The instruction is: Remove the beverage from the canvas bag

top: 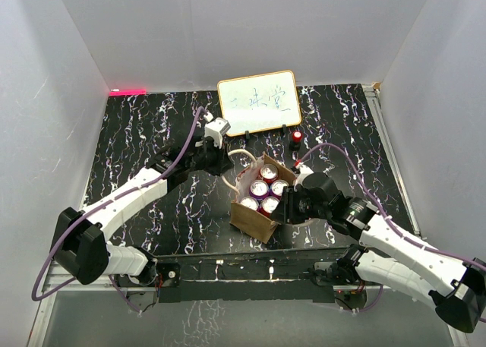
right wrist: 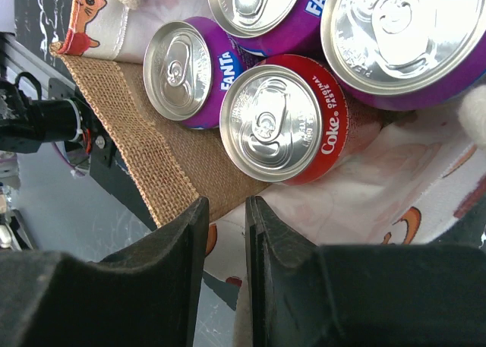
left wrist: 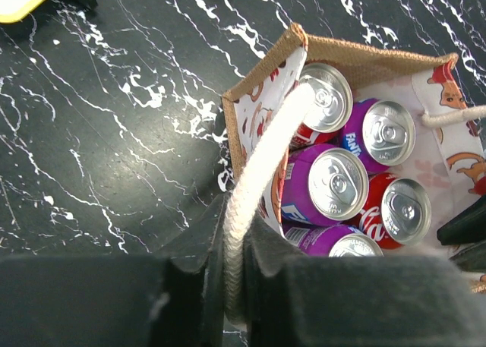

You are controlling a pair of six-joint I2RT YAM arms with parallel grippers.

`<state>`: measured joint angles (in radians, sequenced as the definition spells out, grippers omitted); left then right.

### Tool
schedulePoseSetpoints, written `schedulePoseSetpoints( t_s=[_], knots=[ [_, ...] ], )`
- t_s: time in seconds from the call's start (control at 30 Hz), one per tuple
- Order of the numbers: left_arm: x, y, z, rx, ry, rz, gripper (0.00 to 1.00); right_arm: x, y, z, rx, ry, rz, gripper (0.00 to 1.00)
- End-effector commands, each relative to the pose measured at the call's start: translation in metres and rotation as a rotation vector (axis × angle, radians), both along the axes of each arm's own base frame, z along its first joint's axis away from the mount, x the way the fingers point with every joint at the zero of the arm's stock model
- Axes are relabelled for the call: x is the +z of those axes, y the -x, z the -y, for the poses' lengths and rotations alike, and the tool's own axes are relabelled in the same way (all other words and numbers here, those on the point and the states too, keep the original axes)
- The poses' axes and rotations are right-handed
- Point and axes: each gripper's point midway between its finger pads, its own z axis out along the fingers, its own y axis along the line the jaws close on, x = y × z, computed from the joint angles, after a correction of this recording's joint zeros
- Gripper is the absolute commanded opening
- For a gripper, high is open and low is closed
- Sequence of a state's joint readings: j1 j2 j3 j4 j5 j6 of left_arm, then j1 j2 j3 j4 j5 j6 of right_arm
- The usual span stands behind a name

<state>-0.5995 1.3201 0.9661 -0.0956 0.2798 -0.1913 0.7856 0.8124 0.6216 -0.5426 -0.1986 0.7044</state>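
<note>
The canvas bag (top: pixel 249 219) stands mid-table, tan burlap outside, with a pale printed lining. Several beverage cans (top: pixel 263 189) stand upright inside, purple Fanta (left wrist: pixel 334 181) and red Coke (right wrist: pixel 277 119). My left gripper (left wrist: pixel 235 265) is at the bag's far-left corner, shut on the pale rope handle (left wrist: pixel 262 157), which runs up between its jaws. My right gripper (right wrist: pixel 225 218) is over the bag's right rim beside the Coke can. Its jaws are drawn close, with the bag's wall cloth (right wrist: pixel 152 134) in the narrow gap. In the top view it (top: pixel 287 208) touches no can.
A white framed board (top: pixel 258 102) with writing stands behind the bag. A small red object (top: pixel 296 137) sits in front of the board's right corner. The black marbled table (top: pixel 137 134) ends in a metal rail (top: pixel 250 267) at the near edge. Grey walls enclose three sides.
</note>
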Motion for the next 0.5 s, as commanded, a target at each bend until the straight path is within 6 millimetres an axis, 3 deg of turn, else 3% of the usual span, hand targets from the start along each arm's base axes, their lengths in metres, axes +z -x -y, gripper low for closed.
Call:
schedulePoseSetpoints(
  t_s=[0.0, 0.13, 0.27, 0.43, 0.47],
  knots=[
    [-0.005, 0.009, 0.008, -0.098, -0.009, -0.004, 0.01, -0.012, 0.023, 0.008, 0.023, 0.005, -0.086, 0.29],
    [-0.008, 0.011, 0.01, -0.146, -0.033, 0.005, 0.0, -0.02, 0.015, 0.022, -0.042, 0.083, -0.065, 0.29],
    [-0.012, 0.012, 0.008, -0.152, -0.05, 0.002, 0.0, -0.014, 0.001, 0.026, -0.075, 0.133, -0.027, 0.3],
    [-0.012, 0.019, 0.014, -0.187, -0.029, -0.009, 0.0, 0.026, -0.035, 0.019, -0.134, 0.153, 0.104, 0.42],
    [-0.022, 0.018, 0.013, -0.182, -0.048, -0.024, 0.0, 0.034, -0.042, 0.018, -0.135, 0.161, 0.133, 0.45]
  ],
)
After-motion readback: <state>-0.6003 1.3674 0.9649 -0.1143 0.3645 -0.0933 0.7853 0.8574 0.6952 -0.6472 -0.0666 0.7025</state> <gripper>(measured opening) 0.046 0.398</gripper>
